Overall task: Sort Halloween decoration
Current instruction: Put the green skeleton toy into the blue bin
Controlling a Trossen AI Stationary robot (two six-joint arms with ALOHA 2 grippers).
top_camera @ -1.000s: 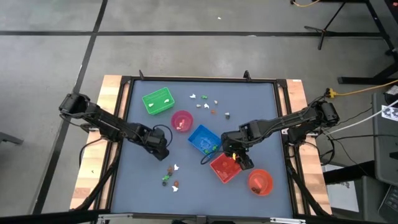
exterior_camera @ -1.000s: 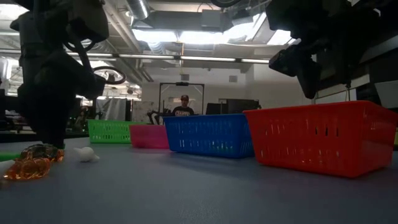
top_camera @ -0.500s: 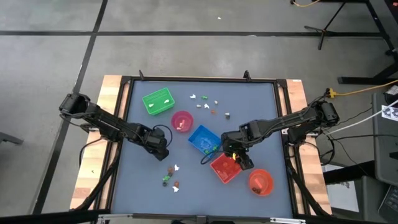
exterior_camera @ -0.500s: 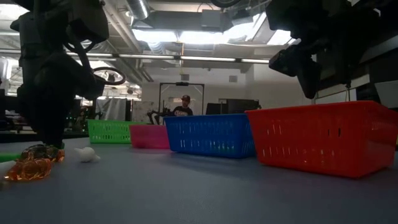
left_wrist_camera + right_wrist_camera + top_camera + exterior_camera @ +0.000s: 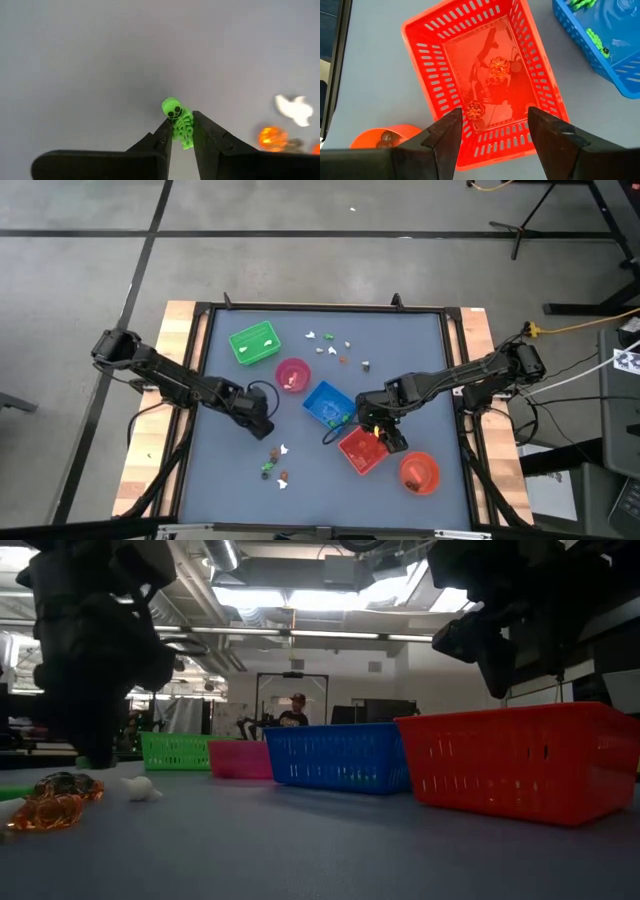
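My left gripper [image 5: 181, 122] is shut on a small green skeleton figure [image 5: 171, 107]. In the high view it hovers [image 5: 260, 423] just far of the near cluster of trinkets [image 5: 273, 465]. A white ghost [image 5: 294, 109] and an orange pumpkin [image 5: 272, 137] lie on the table beside it. More trinkets [image 5: 335, 345] lie near the far edge. My right gripper [image 5: 495, 117] hangs open above the red tray [image 5: 485, 80], which holds two orange pumpkins [image 5: 498, 66]. My left gripper pinches the green skeleton by its body [image 5: 184, 131] between the two fingers, coming from above and pointing down. The head [image 5: 171, 107] sticks out past the fingertips. In the low view the gripper [image 5: 90, 755] is clear of the table, so the figure is lifted.
Green tray [image 5: 254, 343], pink bowl [image 5: 292, 374], blue tray [image 5: 328, 406], red tray [image 5: 362, 450] and orange bowl [image 5: 419, 472] run in a slanting row across the table. The blue tray holds green figures [image 5: 592, 37]. A person stands in the room beyond [image 5: 293, 712].
My left gripper has risen from the table beside the near trinkets, taking the green skeleton up with it. The orange and white trinkets have stayed where they lay.
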